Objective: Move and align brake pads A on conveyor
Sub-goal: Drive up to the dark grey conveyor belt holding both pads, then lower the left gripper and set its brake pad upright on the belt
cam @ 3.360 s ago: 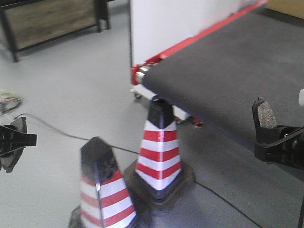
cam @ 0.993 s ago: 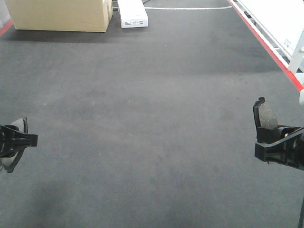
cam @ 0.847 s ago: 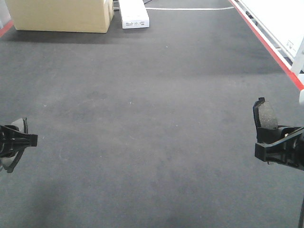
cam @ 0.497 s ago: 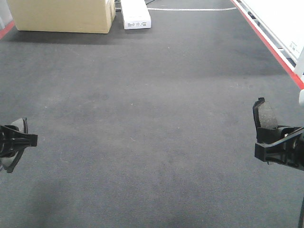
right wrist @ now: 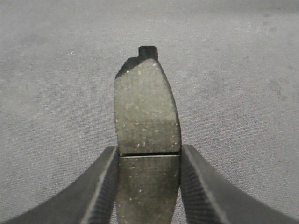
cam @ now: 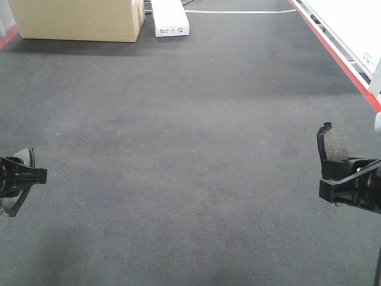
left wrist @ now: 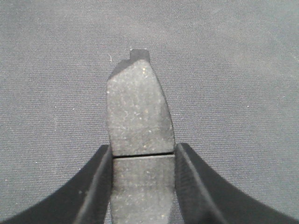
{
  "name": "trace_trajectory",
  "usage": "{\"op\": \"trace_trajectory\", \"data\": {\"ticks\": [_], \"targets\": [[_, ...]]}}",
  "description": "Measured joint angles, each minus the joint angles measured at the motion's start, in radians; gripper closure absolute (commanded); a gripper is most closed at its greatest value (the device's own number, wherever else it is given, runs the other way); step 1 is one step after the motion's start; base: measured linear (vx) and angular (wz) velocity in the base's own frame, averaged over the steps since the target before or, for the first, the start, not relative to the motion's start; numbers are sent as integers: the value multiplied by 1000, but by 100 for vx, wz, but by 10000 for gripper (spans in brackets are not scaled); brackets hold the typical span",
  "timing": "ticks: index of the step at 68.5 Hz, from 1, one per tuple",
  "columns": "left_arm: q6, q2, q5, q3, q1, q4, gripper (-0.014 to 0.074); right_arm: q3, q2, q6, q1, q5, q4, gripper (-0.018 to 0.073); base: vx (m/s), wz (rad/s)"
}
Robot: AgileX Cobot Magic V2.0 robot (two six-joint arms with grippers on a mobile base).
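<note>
Above the conveyor (cam: pixel 190 149), the left claw (left wrist: pixel 142 156) clamped one brake pad (left wrist: pixel 139 112) and the right claw (right wrist: pixel 148 156) a second brake pad (right wrist: pixel 147 107); placing seemed in hand, next calling for lowering both, aligned.

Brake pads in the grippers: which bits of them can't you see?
Front view: the left brake pad's middle is hidden behind the left gripper at the picture's edge.
Right wrist view: the right brake pad has its lower end cut off by the bottom edge, inside the right gripper.
Front view: the white box label is too small to read.
</note>
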Motion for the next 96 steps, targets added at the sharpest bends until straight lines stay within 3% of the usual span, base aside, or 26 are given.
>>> {"op": "trace_trajectory", "data": {"ticks": [42,60,80,96], "targets": [[0,0,-2,0,0,0,519,0,0,0,0,0,0,463,0,0],[66,48,10,-69,-5,-126,512,0,0,0,0,0,0,463,0,0],[90,235,19,-227,-124,-171,503,0,0,0,0,0,0,463,0,0],[5,421,15,-307,-160,-170,492,0,0,0,0,0,0,463,0,0]]}}
